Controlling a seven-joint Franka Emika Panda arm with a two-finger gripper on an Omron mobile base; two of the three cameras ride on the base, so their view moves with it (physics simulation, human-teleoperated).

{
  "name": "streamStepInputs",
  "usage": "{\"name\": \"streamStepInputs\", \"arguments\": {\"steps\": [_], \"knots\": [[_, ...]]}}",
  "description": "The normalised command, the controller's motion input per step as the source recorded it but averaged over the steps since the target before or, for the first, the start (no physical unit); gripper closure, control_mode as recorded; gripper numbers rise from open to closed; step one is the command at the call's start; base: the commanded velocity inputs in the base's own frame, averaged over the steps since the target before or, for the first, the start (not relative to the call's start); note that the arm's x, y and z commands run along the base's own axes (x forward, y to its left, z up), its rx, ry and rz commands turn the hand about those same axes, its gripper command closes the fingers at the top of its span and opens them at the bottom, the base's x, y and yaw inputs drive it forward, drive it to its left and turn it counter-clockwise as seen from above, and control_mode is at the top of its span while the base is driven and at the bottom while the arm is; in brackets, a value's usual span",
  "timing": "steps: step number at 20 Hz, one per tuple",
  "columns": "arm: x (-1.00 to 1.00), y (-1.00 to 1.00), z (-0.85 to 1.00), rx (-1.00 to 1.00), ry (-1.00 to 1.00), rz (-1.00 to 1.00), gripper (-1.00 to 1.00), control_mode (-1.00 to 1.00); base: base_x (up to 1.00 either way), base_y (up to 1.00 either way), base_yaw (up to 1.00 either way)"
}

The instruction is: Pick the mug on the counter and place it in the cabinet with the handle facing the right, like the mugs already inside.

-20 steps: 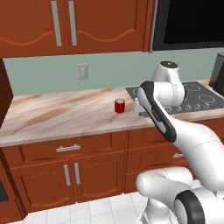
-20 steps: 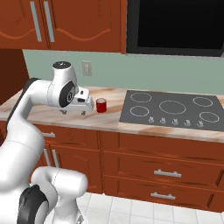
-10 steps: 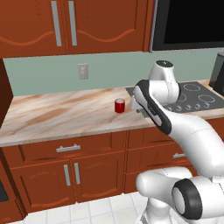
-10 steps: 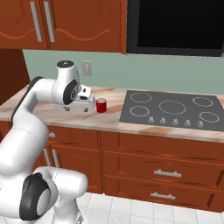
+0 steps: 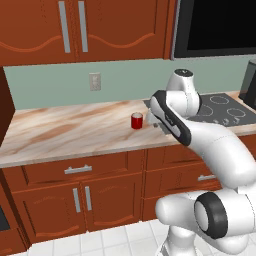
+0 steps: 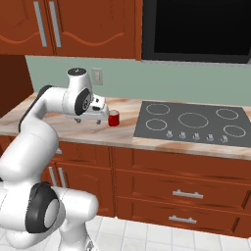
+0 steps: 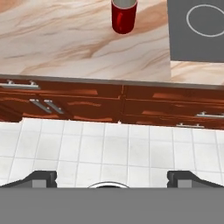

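the small red mug (image 5: 136, 121) stands upright on the beige marbled counter (image 5: 65, 132), just left of the black cooktop (image 6: 193, 122) and near the counter's middle depth. the gripper (image 6: 104, 118) hangs beside the mug, close but not touching it, with its jaws spread wide apart and holding nothing. in the hand view the mug (image 7: 124, 15) sits at the top edge, above the wooden drawers (image 7: 166, 109) and white floor tiles (image 7: 109, 151).
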Motion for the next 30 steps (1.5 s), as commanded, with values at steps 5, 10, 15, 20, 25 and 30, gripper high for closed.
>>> {"name": "streamStepInputs", "arguments": {"steps": [5, 10, 15, 20, 25, 30], "knots": [[0.10, 0.00, -0.25, 0.00, 0.00, 0.00, -1.00, -1.00, 0.00, 0.00, 0.00], [0.00, 0.00, -0.19, 0.00, -0.04, 0.00, -1.00, -1.00, 0.00, 0.00, 0.00], [0.02, 0.00, -0.14, 0.00, -0.05, 0.00, -1.00, -1.00, 0.00, 0.00, 0.00], [0.15, 0.00, -0.04, 0.00, -0.02, -0.01, -1.00, -1.00, 0.00, 0.00, 0.00], [0.19, 0.00, 0.00, 0.00, -0.03, -0.01, -1.00, -1.00, 0.00, 0.00, 0.00], [0.26, 0.00, 0.00, 0.00, 0.00, -0.02, -1.00, -1.00, 0.00, 0.00, 0.00]]}}
